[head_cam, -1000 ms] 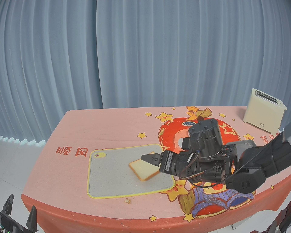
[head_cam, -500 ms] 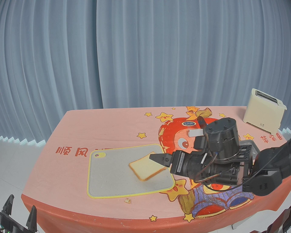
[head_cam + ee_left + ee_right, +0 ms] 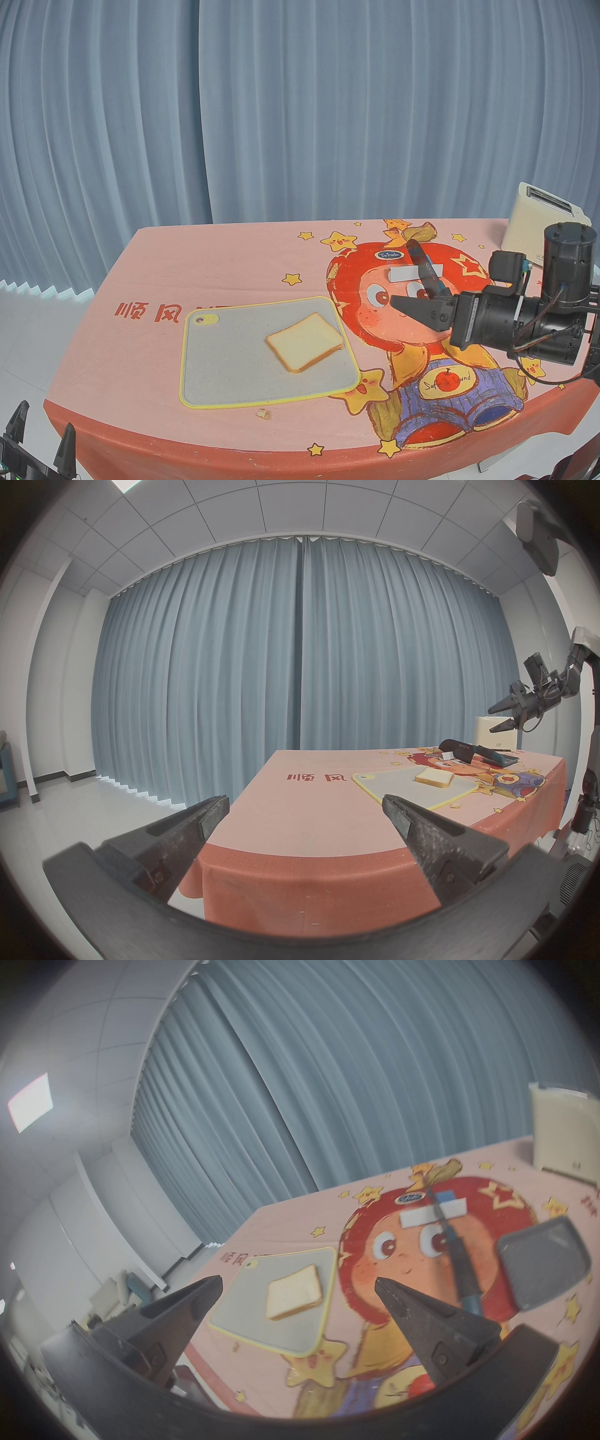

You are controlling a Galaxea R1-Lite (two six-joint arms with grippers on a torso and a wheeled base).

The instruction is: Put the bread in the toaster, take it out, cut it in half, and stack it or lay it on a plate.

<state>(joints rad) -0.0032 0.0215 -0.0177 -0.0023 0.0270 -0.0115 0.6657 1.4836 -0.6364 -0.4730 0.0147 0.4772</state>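
A slice of bread (image 3: 304,341) (image 3: 292,1291) lies flat on the grey, yellow-rimmed cutting board (image 3: 225,356) (image 3: 250,1310). My right gripper (image 3: 403,303) (image 3: 298,1282) hangs above the table to the right of the board, pointing at the bread, open and holding nothing. A knife (image 3: 425,272) (image 3: 459,1254) lies on the tablecloth just behind it. The cream toaster (image 3: 544,228) (image 3: 562,1138) stands at the table's far right corner. A grey plate (image 3: 542,1261) rests to the right of the knife. My left gripper (image 3: 304,802) (image 3: 40,437) is open, low, off the table's front left corner.
The table has a pink cloth (image 3: 206,262) with a cartoon print, bare at the back left. A crumb (image 3: 263,413) lies near the front edge below the board. Blue curtains (image 3: 300,106) close off the back.
My right gripper has drawn back to the right, from the bread's right edge to above the cartoon print. The bread stays on the board. The left arm has not moved.
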